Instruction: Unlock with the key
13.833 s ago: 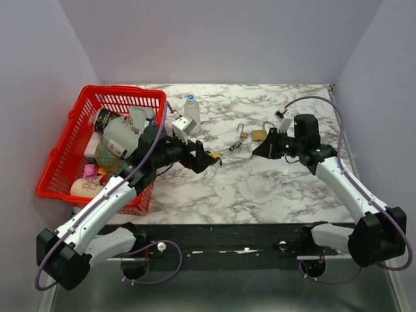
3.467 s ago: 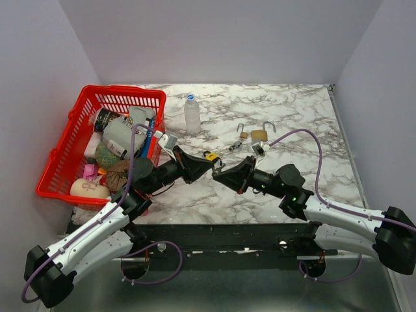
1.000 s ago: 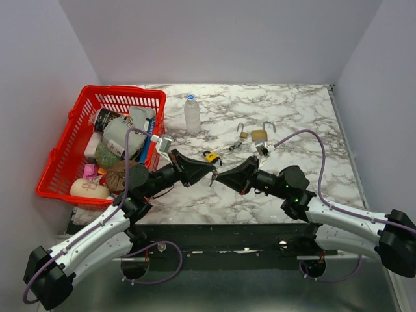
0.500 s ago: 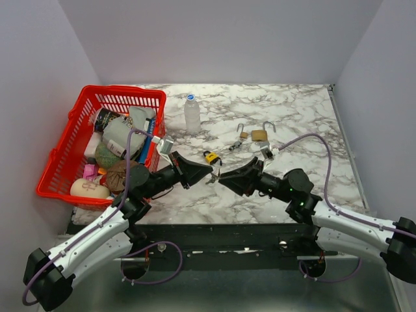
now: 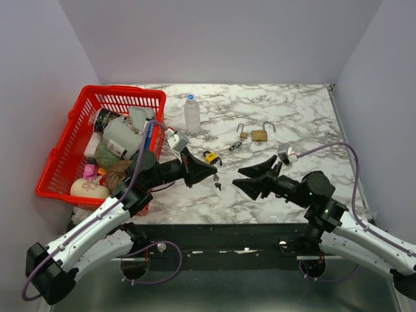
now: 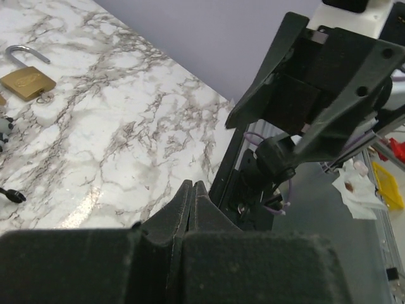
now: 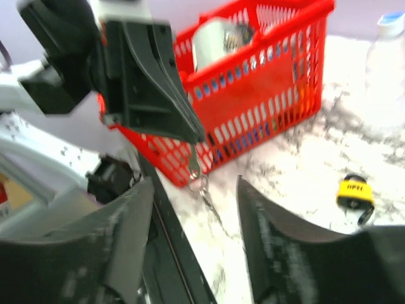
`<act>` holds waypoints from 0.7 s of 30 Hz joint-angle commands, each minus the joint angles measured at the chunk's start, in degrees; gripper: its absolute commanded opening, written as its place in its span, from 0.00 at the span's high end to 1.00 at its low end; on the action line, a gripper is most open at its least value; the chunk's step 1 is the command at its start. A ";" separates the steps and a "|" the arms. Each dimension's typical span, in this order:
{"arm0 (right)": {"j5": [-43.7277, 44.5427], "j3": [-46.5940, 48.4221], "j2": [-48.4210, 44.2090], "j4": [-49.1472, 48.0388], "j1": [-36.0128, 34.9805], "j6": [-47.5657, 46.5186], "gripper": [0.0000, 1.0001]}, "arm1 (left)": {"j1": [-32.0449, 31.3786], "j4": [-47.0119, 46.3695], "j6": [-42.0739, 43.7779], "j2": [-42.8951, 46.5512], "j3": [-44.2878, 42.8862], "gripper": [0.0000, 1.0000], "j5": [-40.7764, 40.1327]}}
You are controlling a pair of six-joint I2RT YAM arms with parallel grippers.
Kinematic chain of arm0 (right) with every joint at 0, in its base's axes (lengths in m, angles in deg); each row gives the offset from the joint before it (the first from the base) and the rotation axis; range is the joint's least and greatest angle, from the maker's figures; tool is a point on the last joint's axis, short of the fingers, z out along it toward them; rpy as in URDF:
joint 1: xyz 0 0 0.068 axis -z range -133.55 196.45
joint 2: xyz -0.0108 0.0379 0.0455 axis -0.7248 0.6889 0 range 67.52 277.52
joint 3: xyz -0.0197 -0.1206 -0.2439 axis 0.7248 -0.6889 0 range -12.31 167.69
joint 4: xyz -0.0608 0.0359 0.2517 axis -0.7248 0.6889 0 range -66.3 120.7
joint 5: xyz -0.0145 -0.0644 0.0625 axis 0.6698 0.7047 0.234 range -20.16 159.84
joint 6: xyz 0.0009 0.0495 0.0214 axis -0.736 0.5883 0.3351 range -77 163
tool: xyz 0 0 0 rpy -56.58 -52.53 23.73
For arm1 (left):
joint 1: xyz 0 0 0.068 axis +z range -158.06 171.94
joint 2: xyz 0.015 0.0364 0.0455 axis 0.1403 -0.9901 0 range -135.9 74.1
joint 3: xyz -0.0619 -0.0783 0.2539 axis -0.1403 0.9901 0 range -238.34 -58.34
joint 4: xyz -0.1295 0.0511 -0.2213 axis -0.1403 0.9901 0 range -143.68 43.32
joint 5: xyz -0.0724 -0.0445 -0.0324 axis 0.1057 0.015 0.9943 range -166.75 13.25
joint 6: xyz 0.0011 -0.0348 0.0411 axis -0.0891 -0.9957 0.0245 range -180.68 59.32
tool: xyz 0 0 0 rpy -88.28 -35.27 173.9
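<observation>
Left gripper (image 5: 212,172): fingers pressed together, pinching one key, with the ring and another key (image 7: 195,171) dangling above the table (image 5: 292,110), small and blurred. The left wrist view hides them behind its own fingers (image 6: 182,209). Right gripper (image 5: 236,177) spread, just beside. Yellow padlock (image 5: 209,156) near; brass padlock (image 5: 259,135) farther.

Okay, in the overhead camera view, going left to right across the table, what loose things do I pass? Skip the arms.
red basket → water bottle → yellow padlock → large brass padlock
</observation>
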 commanded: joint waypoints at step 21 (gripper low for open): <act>-18.03 2.30 19.16 -14.55 0.09 4.13 0.61 | 0.06 -1.72 0.89 -0.96 -0.22 1.00 9.92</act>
